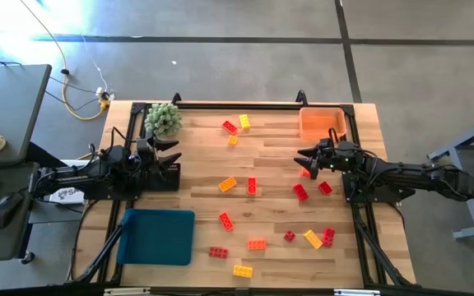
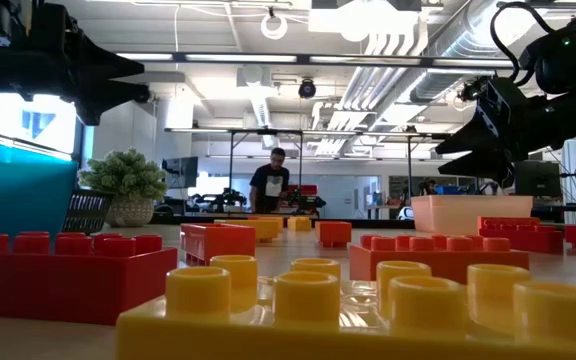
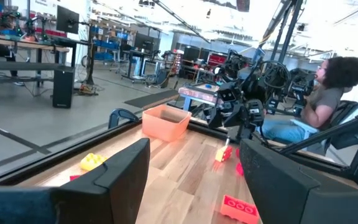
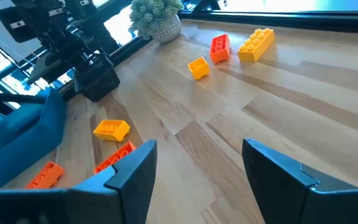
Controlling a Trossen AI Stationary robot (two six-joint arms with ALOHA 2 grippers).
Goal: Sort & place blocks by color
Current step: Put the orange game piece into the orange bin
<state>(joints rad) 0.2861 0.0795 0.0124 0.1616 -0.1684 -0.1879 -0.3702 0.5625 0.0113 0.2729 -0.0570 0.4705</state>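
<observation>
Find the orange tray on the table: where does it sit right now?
In the high view the orange tray sits at the table's far right corner, just beyond the right gripper, with no blocks visible inside.

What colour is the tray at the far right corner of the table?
Orange; the tray shows best in the high view, just beyond the right gripper.

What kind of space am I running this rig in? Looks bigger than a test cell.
Probably an open robotics lab or workshop: exposed ceiling ducts, rows of workbenches with monitors on a concrete floor, and a person working at a bench beyond the wooden table.
</observation>
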